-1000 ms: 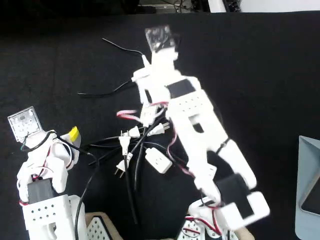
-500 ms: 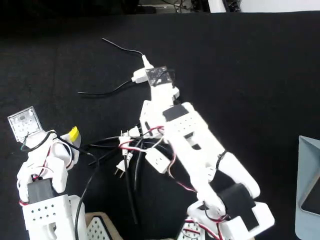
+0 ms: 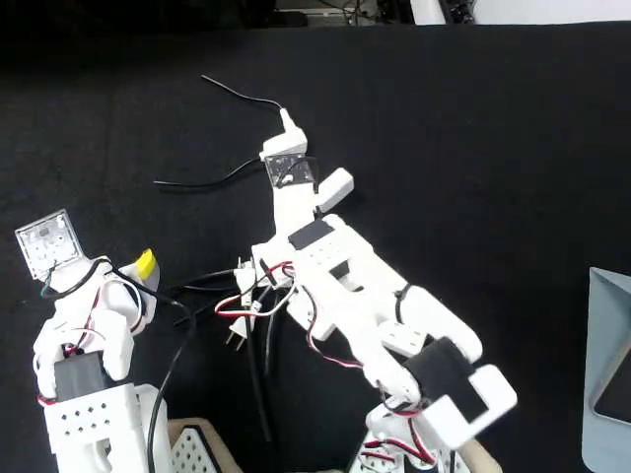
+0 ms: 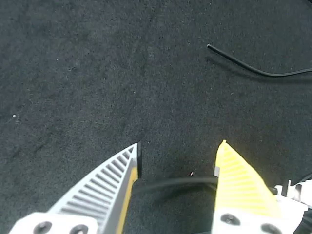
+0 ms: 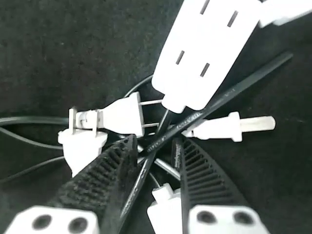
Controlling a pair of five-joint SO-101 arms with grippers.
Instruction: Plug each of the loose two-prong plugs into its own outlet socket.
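**Right wrist view: fingers poised over the plug heap, no plug seated**

The right fingers [image 5: 107,180] stand a little apart, with their tips just short of the outlet [image 5: 207,53]. A black cable [image 5: 229,95] runs past the outlet's rounded end and on through the gap between them. Whether either finger touches it I cannot tell.

The white outlet lies flat on the black desk [image 5: 58,48], and the four slots that show are all free. One plug [image 5: 119,114] lies just beside the outlet's rounded end. Its two prongs point at the outlet, with the tips at its edge and in no slot. A second plug [image 5: 222,127] lies just beside the same end, on the other side of the black cable. A third plug [image 5: 83,146] lies farther from the outlet, touching the rear of the first.

In the left wrist view the left fingers [image 4: 241,185], one white and one yellow, are wide apart over bare desk. A dark cord [image 4: 170,184] lies across between them near their roots.

In the high view the right arm [image 3: 355,286] leans over the heap by the outlet. The left arm [image 3: 84,365] stands well apart from that heap. A white connector [image 3: 286,128] on a thin wire [image 3: 237,94] lies beyond the right arm, also well apart from the heap.
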